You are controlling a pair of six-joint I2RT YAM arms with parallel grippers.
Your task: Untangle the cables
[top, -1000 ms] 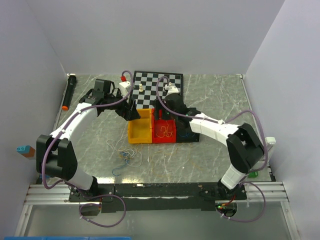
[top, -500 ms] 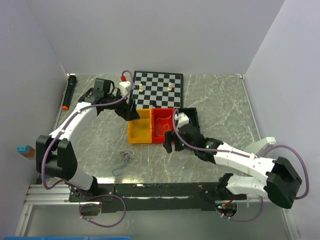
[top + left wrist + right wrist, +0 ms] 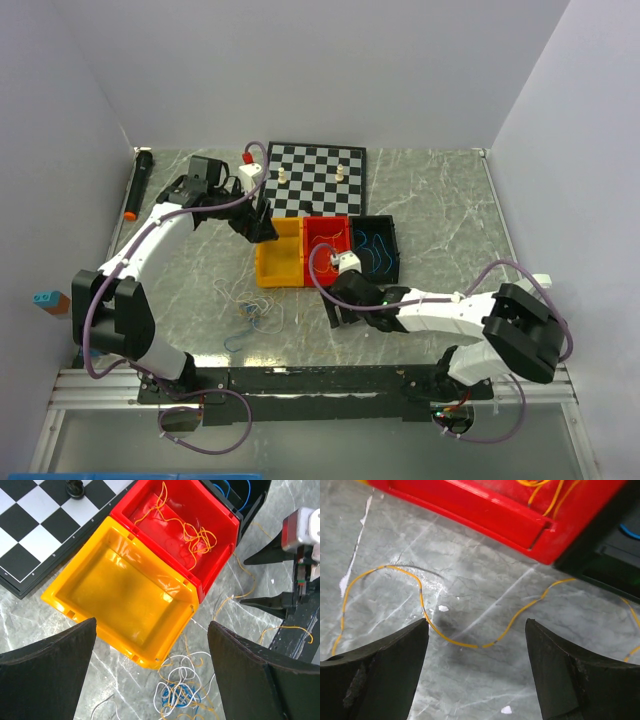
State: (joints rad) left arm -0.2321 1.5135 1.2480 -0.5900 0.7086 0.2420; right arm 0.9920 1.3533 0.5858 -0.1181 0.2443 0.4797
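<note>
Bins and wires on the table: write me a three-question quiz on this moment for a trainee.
1. True or false: the yellow bin holds a bundle of wires.
2. Which bin holds the blue wires? A yellow bin, B red bin, C black bin.
3. What colour is the loose wire lying under the open right tool?
Key: 1 false, it is empty. 2 C. 3 orange-yellow.

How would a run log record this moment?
left pincer: open, pointing at empty yellow plastic bin | right pincer: open, over loose orange-yellow wire | red plastic bin: orange-yellow wires inside
</note>
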